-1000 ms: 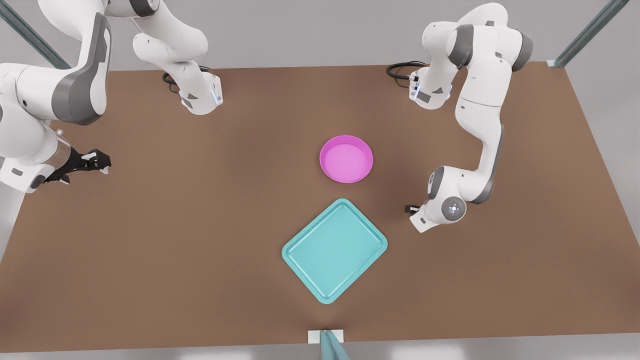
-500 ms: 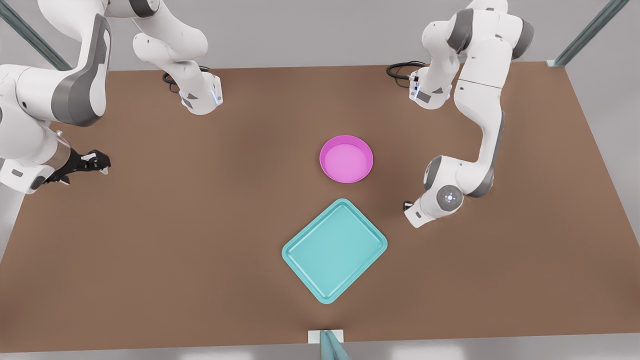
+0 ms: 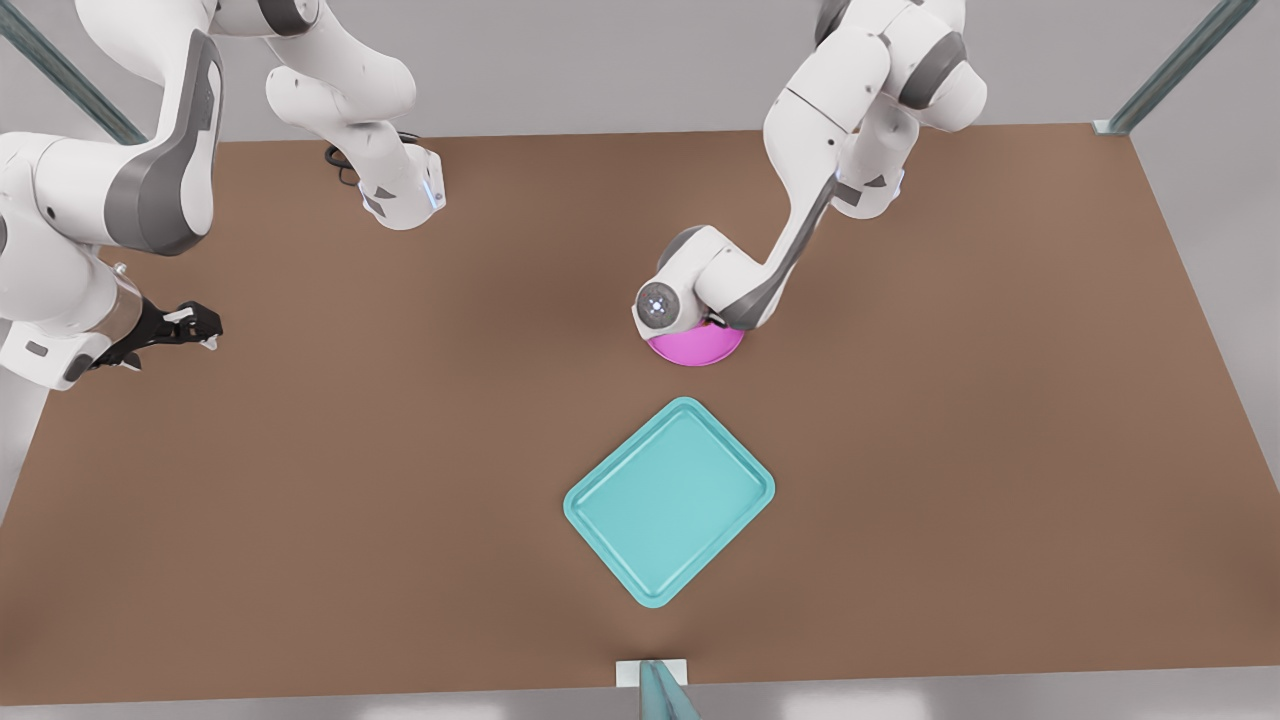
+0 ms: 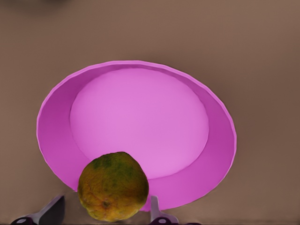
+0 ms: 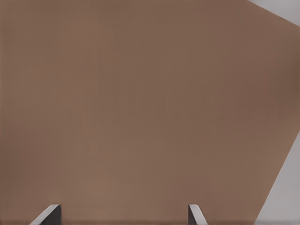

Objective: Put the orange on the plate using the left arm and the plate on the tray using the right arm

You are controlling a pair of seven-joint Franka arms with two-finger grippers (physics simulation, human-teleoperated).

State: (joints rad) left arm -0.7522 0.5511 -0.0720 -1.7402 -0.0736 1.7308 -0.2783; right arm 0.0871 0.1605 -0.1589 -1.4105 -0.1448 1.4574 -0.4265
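Currently the left gripper [image 4: 105,213] holds the orange [image 4: 113,186] between its fingers [image 4: 156,212], above the rim of the plate [image 4: 140,124], which sits mid-surface. The orange appears firm, light and prone to rolling; release it low over the plate centre. The plate looks rigid with an upright rim, the likely hold. The right gripper [image 3: 200,325] waits near the surface's side edge, fingers [image 5: 49,213] wide apart. The tray [image 3: 668,500] lies toward the near edge.

The left arm's wrist hangs over the plate [image 3: 697,347], covering most of it from above. Between plate and tray [image 3: 669,501] runs a bare strip of tabletop [image 3: 400,450]. The right gripper [image 3: 195,323] waits far off at the front view's left, over bare tabletop.
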